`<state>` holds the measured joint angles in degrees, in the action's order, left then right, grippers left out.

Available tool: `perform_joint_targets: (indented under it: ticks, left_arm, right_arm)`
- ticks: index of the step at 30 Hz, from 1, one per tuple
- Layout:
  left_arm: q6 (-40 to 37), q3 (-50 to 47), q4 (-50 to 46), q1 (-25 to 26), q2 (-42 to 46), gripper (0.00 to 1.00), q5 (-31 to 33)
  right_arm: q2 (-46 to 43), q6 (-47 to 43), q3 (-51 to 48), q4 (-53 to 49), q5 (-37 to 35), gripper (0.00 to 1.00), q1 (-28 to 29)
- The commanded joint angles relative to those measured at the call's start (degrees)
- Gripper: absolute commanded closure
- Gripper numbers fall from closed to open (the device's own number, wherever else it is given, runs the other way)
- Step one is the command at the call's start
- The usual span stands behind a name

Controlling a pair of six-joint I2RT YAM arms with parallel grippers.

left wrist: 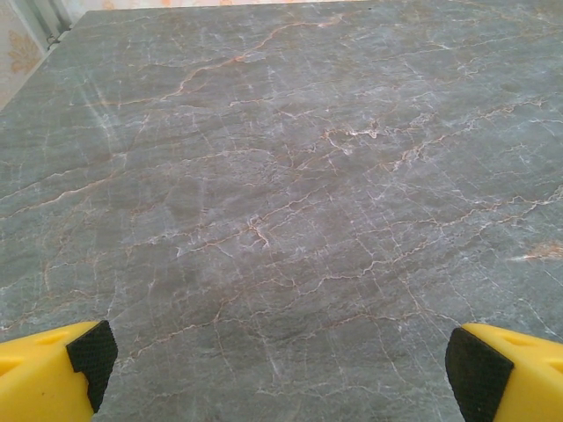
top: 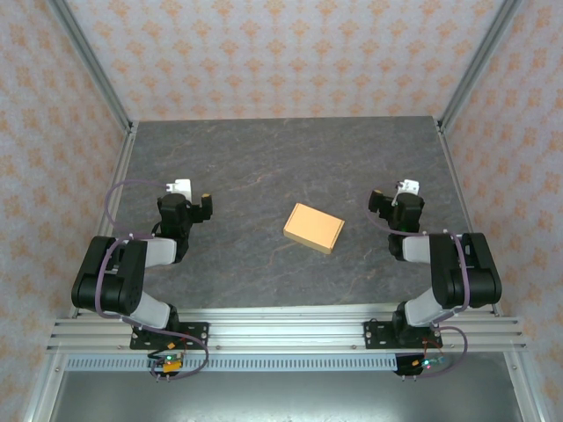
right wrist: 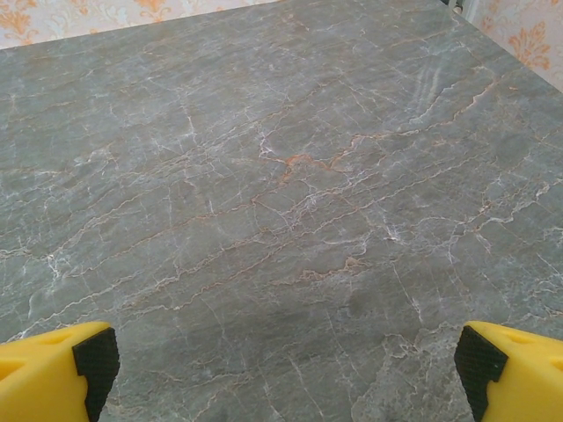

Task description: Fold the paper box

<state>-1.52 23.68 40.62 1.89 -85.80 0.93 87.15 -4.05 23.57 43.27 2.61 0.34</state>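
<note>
The paper box point(top: 313, 228) is laid flat on the table point(top: 246, 158) between the left gripper point(left wrist: 283, 360) and the right gripper point(right wrist: 288, 365), touched by neither; both are spread wide.

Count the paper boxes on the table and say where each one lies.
1. The paper box lies flat near the middle of the table, slightly right of centre in the top view. No other seems hidden.

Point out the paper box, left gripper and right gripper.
paper box point(top: 313, 228), top external view, middle of its top face.
left gripper point(left wrist: 283, 359), left wrist view, midway between its fingertips.
right gripper point(right wrist: 287, 362), right wrist view, midway between its fingertips.
</note>
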Motion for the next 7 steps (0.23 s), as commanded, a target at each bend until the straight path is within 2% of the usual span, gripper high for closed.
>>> perform_joint_targets:
  ticks: [1,7]
  left_arm:
    - [-0.3,0.6,2.3,0.7,0.0,0.0,2.1]
    - [-0.3,0.6,2.3,0.7,0.0,0.0,2.2]
  right_arm:
    - [0.1,0.7,1.3,-0.4,-0.2,0.01,0.3]
    - [-0.2,0.8,0.7,0.2,-0.2,0.01,0.3]
